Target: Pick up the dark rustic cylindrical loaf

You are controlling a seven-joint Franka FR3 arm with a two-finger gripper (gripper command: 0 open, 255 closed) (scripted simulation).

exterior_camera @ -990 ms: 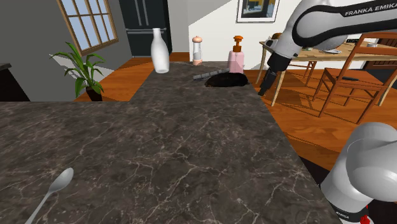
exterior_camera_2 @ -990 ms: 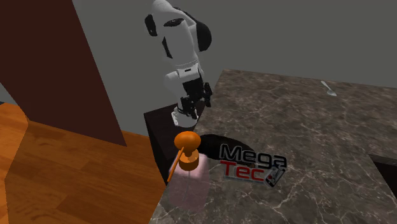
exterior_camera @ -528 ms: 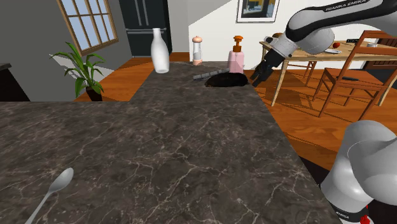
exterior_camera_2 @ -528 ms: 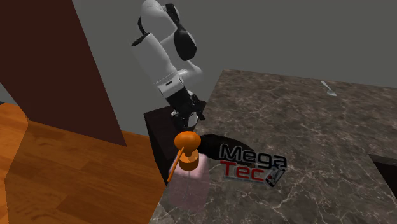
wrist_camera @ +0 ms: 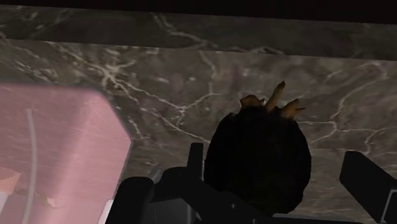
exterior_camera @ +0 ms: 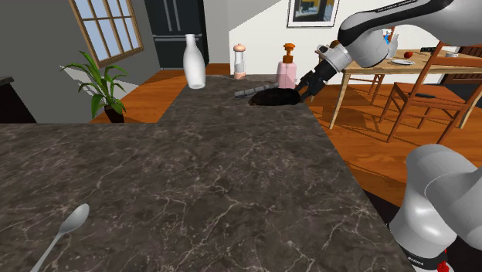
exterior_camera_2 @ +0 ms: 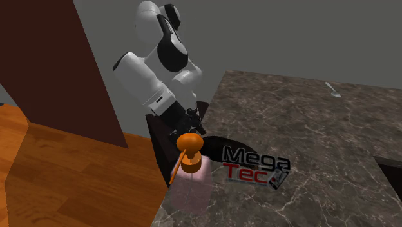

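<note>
We see the dark loaf [exterior_camera: 276, 97] lying on the table [exterior_camera: 232, 185], at its far edge in the shoulder view, just beside a pink bottle [exterior_camera: 286, 74]. Our fingers [wrist_camera: 368, 181] stand wide apart on either side of the loaf, one close by it, the other clear, gripping nothing.

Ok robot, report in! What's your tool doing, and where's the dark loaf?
Tool open. Dark loaf lying between its fingers, not clasped. Pink pump bottle close beside, not blocking.
</note>
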